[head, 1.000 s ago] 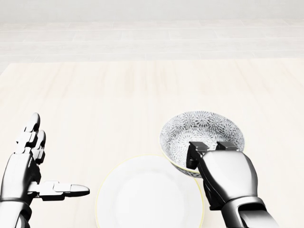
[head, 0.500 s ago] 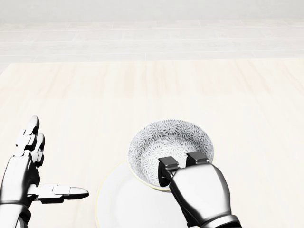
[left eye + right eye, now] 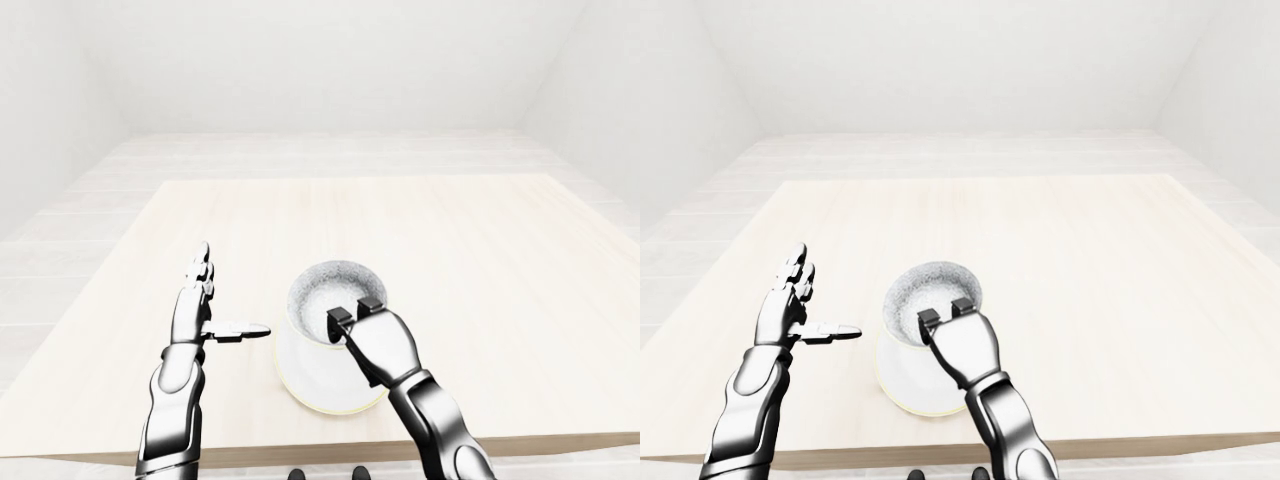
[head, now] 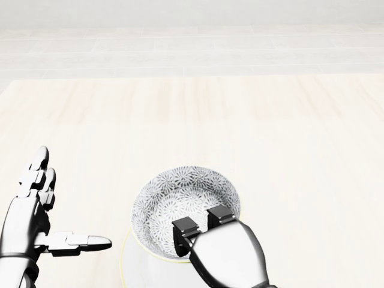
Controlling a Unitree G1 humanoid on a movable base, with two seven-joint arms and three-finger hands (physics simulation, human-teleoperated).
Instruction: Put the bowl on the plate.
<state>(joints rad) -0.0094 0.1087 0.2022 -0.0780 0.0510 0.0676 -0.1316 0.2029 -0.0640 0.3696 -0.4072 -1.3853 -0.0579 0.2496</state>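
- Your right hand (image 4: 229, 253) is nearest, its fingers clamped over the near rim of the patterned bowl (image 4: 180, 198).
- The bowl sits over the white plate (image 3: 315, 387), covering its far part; contact between them cannot be told.
- Your left hand (image 4: 25, 221) hangs left of the plate, fingers spread, holding nothing.
- The pale wooden surface (image 4: 270, 132) stretches beyond.

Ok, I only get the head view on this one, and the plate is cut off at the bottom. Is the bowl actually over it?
Observer: Yes. The left-eye view shows the whole plate; the bowl covers its upper part, not its middle. Whether they touch, I cannot tell.
Operator: Is the plate well onto the table?
Observer: It lies wholly on the table, close to the edge at the bottom of that view.
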